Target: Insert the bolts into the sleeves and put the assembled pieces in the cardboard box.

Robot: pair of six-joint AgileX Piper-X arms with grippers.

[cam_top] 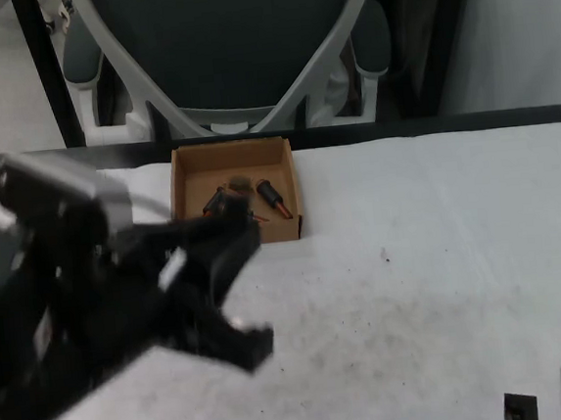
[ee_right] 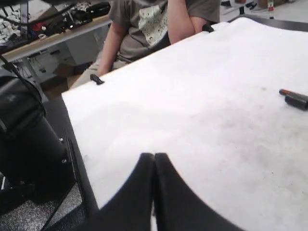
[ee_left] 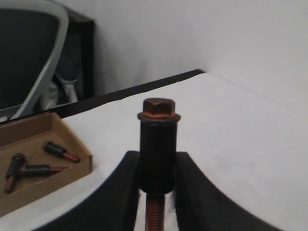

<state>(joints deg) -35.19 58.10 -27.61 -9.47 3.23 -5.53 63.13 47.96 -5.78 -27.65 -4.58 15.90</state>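
Note:
My left gripper [ee_left: 156, 185] is shut on a black sleeve [ee_left: 157, 154] that stands upright between its fingers. A copper-coloured bolt [ee_left: 159, 109] runs through the sleeve, with its hex head on top and its thread showing below. In the high view the left gripper [cam_top: 235, 226] hovers just in front of the cardboard box [cam_top: 186, 159], which holds assembled pieces [cam_top: 273, 199]. The left wrist view shows the box [ee_left: 79, 168] off to one side with three pieces [ee_left: 60, 151] lying in it. My right gripper [ee_right: 154, 192] is shut with nothing in it, low over the white bench.
A dark sleeve and a reddish bolt lie side by side on the white bench cover [cam_top: 425, 286]. An office chair [cam_top: 237, 47] stands behind the bench. A seated person [ee_right: 154, 24] is beyond the bench's edge. The left arm's black body [cam_top: 64, 317] covers the bench's left side.

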